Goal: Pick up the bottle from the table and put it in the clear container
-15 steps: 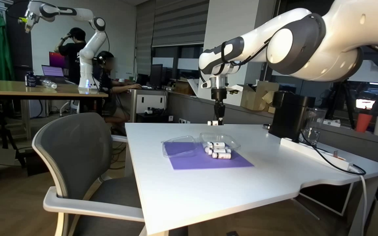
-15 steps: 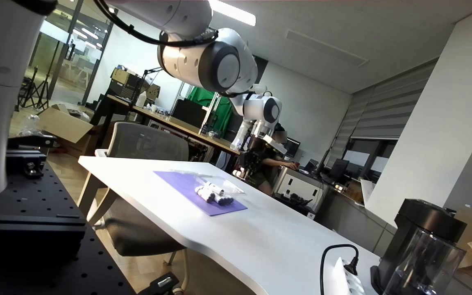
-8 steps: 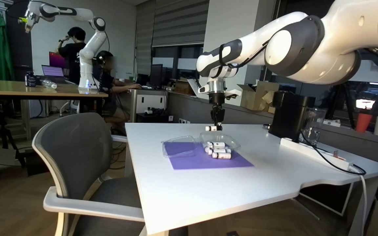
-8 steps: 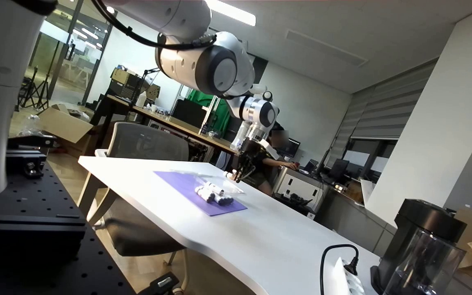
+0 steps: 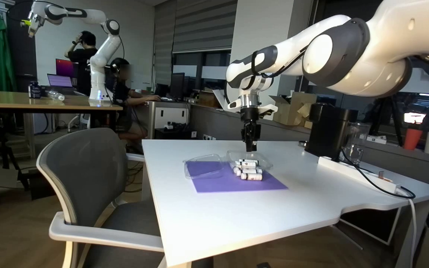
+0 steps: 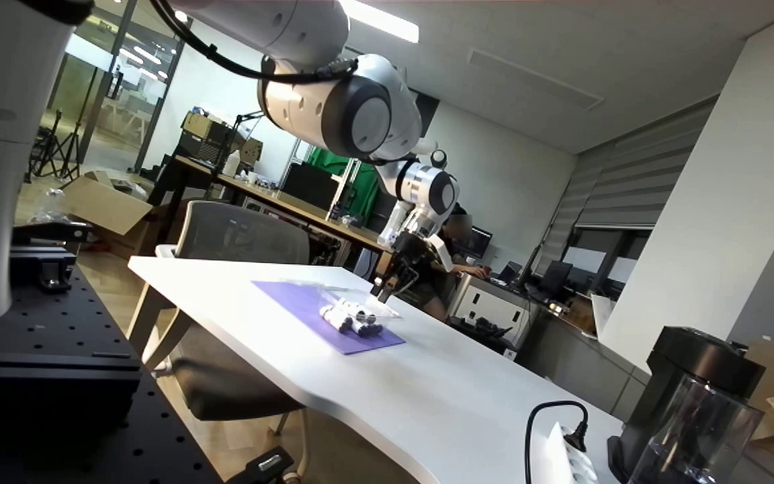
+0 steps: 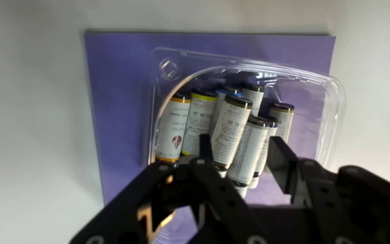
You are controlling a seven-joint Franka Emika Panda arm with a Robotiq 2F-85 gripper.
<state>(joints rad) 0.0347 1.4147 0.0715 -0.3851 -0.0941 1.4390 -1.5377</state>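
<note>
hanging tip-down over the clear container (image 5: pixel 267 160) in an exterior view, the gripper (image 5: pixel 251 148) seems to carry nothing, and a gap shows between its tips and the bottles (image 5: pixel 251 177) heaped in the container; just beside the container lies a second clear piece (image 5: pixel 204 169), probably its lid, and the tabletop (image 5: pixel 244 223) spreads out around them. in an exterior view the purple mat (image 6: pixel 306 312) lies partly under the container, the heap reads as a pale cluster in it, and the gripper stands near the container's far side, with nothing that i can make out at its tips. in the wrist view the fingers (image 7: pixel 283 162) stand well apart above the container, with nothing held between them; what shows through the gap is bottles lying lower, in the container. most likely the bottle of the task (image 7: pixel 231 130) is the one on top of that heap, inside the container, though which one is meant i cannot tell for sure. by my judgement the picking and the placing are both done, and what is left is only to raise the gripper away from the container without catching its rim or nudging the bottles.
</note>
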